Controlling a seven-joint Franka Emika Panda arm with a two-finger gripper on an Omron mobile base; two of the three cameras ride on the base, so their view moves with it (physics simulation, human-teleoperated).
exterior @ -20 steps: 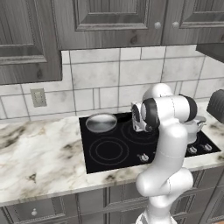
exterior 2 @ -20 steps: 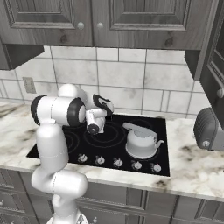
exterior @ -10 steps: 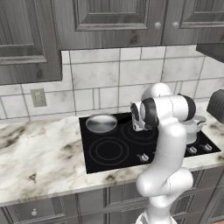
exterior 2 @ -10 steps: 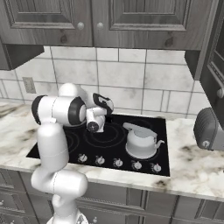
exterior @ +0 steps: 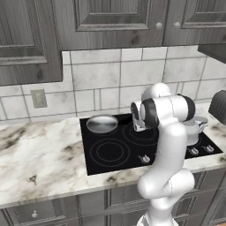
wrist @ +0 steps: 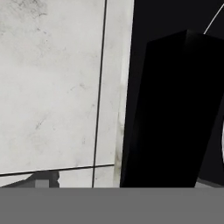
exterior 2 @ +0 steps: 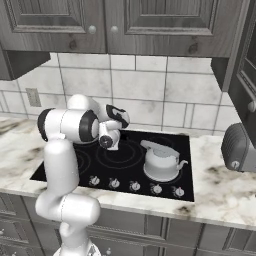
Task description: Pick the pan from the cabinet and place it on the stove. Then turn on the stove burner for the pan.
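The marble counter (exterior: pixel 39 159) carries the stove (exterior: pixel 110 152) — pan (exterior: pixel 102 123) and kettle (exterior 2: pixel 161 161) atop.

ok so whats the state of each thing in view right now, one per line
round silver steel pan with long black handle: upright on the back left burner, empty
flat black glass cooktop: no burner glowing
silver-white kettle with spout: upright on the right front burner, lid on
dark grey wood-grain wall cabinet: doors closed
two-finger gripper: open, holding nothing, by the pan's handle
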